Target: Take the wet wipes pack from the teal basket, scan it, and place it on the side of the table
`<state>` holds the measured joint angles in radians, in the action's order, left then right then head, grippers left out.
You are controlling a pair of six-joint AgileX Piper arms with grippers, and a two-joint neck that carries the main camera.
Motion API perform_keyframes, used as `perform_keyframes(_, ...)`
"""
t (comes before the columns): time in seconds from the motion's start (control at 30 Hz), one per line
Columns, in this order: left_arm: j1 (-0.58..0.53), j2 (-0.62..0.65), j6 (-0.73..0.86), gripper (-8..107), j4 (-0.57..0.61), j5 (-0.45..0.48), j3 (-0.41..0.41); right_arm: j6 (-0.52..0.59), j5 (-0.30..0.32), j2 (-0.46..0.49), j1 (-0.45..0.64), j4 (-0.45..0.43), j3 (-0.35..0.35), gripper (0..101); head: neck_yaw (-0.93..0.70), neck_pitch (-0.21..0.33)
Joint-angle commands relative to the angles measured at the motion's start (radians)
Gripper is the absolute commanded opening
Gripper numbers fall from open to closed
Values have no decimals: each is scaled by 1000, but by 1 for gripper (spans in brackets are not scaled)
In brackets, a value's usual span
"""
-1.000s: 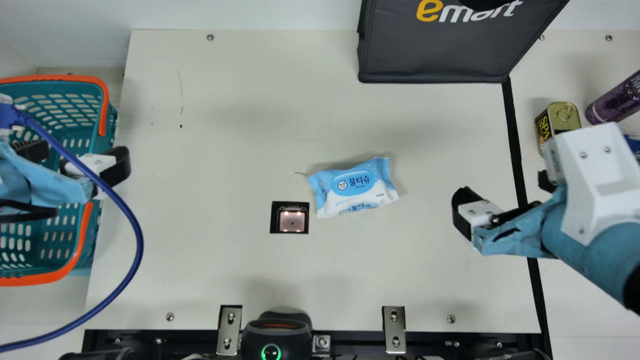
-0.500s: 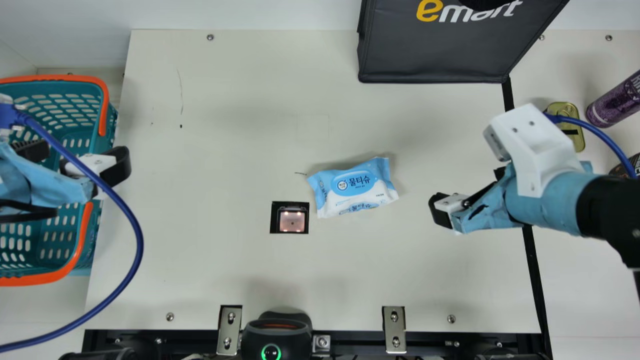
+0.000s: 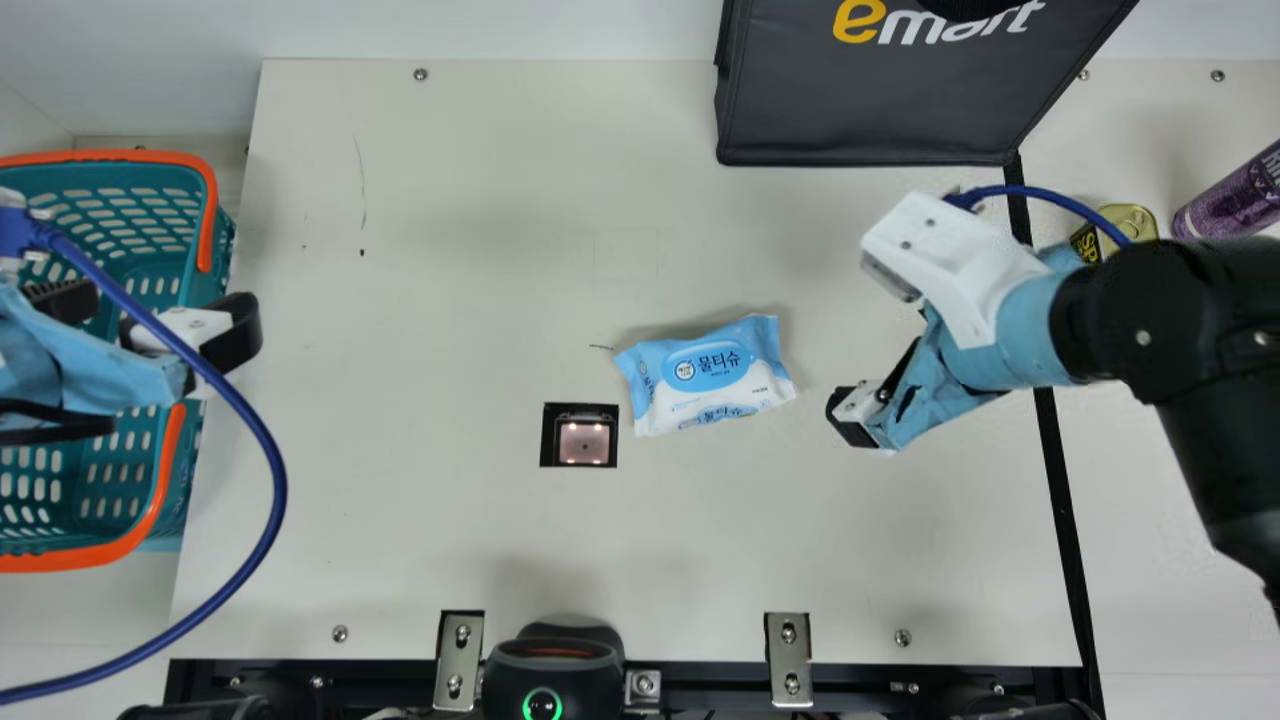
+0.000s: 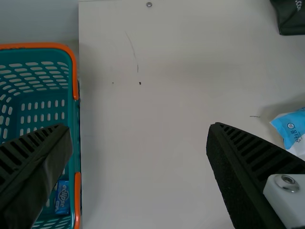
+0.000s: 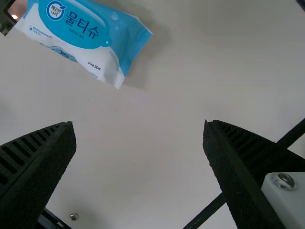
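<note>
Right pincer has shifted leftward in the main view, towards the wet wipes pack. Cream surface, pale wall along the frame's top. Dark bag upper right; teal basket at left edge, left pincer over it. Scanner window set in surface, just beside pack. Pack lies near frame centre, left of right pincer, not touching. Both pincers wide.
</note>
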<state>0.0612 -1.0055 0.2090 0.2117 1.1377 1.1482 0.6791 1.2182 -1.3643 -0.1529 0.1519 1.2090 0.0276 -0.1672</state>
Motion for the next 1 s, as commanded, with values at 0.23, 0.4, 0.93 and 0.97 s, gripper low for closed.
perform_keyframes(0.23, 0, 0, 0, 90, 0, 0, 0, 94, 2, -105, -74, 2, 61, 95, 0, 29)
perform_keyframes(0.4, 0, 0, 0, 90, 0, 0, 0, 127, 2, -150, -116, 14, 89, 95, 0, 29)
perform_keyframes(0.93, 0, 0, 0, 90, 0, 0, 0, 264, -18, -238, -249, 60, 132, 95, 0, 29)
perform_keyframes(0.97, 0, 0, 0, 90, 0, 0, 0, 279, -29, -240, -256, 59, 125, 95, 0, 29)
